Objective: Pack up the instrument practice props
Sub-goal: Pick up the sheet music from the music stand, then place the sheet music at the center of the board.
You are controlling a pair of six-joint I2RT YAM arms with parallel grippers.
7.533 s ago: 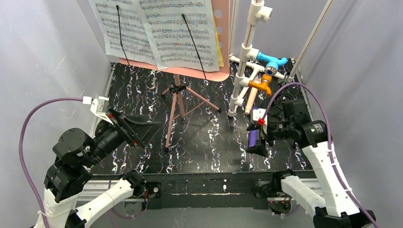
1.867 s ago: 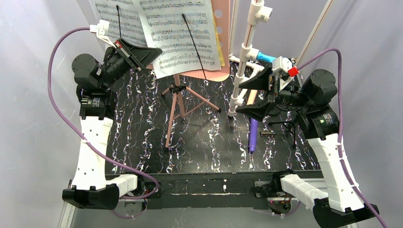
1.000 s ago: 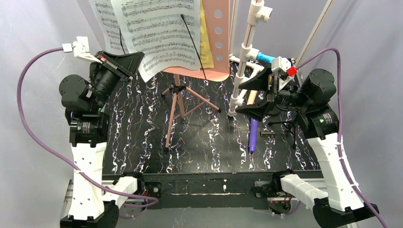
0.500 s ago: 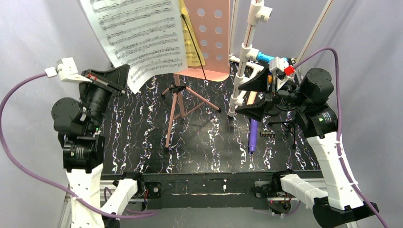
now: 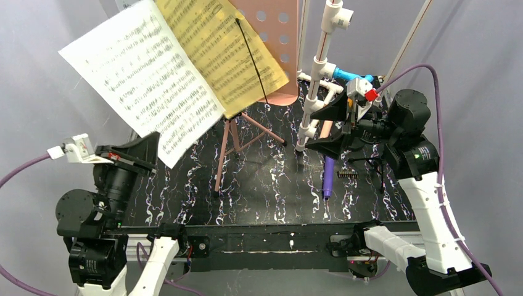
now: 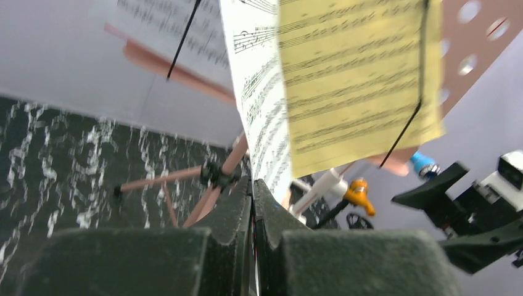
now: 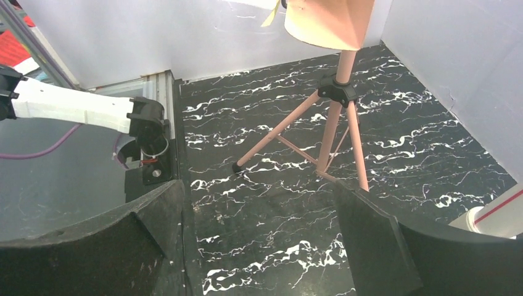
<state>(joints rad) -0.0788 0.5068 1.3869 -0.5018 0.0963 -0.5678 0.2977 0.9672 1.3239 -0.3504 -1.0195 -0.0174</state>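
My left gripper (image 5: pixel 153 151) is shut on the lower corner of a white printed music page (image 5: pixel 139 86), which slants up off the stand to the left. In the left wrist view the page (image 6: pixel 259 105) runs edge-on into the closed jaws. A yellow music page (image 5: pixel 231 52) lies on the pink perforated holder (image 5: pixel 280 31) under a black wire clip. Another white page (image 6: pixel 160 31) rests on the holder's left side. The pink tripod legs (image 5: pixel 231 142) stand mid-table. A long purple and peach rod lies flat at the right. My right gripper (image 5: pixel 311 128) hangs open and empty above it.
The white pipe frame (image 5: pixel 317 80) with blue and orange fittings (image 5: pixel 340 110) stands just right of the stand, close to my right fingers. A small black tripod (image 5: pixel 370 163) sits beside the rod. Grey walls close in both sides and the back.
My left gripper has pulled the white page down and toward the near left, off the holder, uncovering the yellow page. The right arm has risen and turned.
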